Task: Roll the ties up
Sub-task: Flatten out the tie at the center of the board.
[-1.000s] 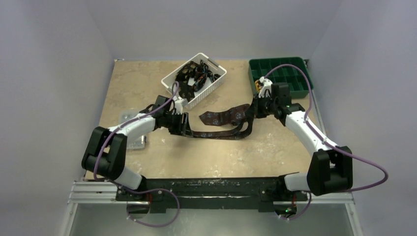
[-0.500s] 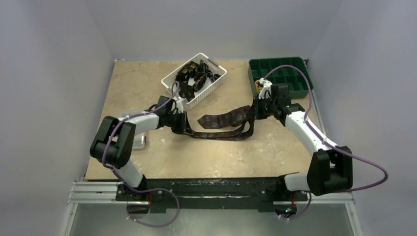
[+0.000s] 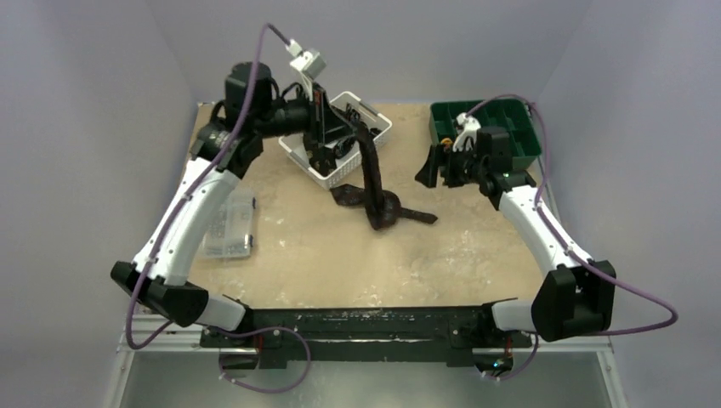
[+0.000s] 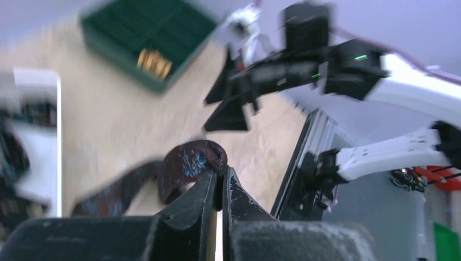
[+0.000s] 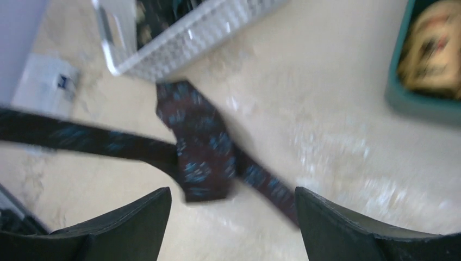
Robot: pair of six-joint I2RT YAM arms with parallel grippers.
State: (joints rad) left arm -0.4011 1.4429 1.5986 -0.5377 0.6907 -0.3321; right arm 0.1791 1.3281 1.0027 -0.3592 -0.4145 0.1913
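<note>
I am working over a beige stone-look surface [image 3: 340, 263] with walls on 3 sides. The white plastic lattice basket [image 3: 384, 129] is crowding the far middle, the green compartmented tray [image 3: 442, 112] the far right corner, and the clear plastic lidded box [image 3: 229, 225] the left edge. Open surface is lying along the near edge. My left jaws, raised above the basket, are clenching 1 end of the long dark brown-black necktie with pale bluish marks [image 3: 371, 174], which is hanging down to a heap at mid-surface. My right jaws are standing released, spread wide, right of that heap and not touching it.
</note>
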